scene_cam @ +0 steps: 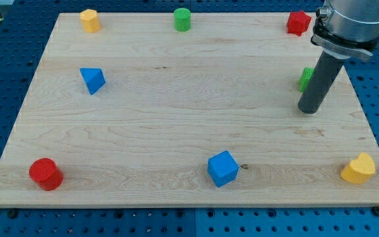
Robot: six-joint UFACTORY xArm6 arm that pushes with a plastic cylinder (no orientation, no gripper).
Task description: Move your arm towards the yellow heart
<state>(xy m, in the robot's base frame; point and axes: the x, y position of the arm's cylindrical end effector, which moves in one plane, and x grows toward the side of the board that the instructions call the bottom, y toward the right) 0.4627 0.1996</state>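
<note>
The yellow heart (359, 169) lies at the board's bottom right corner. My tip (308, 110) rests on the board at the right side, above and to the left of the heart, well apart from it. A green block (304, 79) sits just behind the rod, partly hidden by it. The rod (321, 82) comes down from the view's top right.
A yellow hexagon block (89, 20) sits top left, a green cylinder (182, 19) top middle, a red block (298, 23) top right. A blue triangle (93, 80) lies at the left, a red cylinder (46, 174) bottom left, a blue cube (223, 168) bottom middle.
</note>
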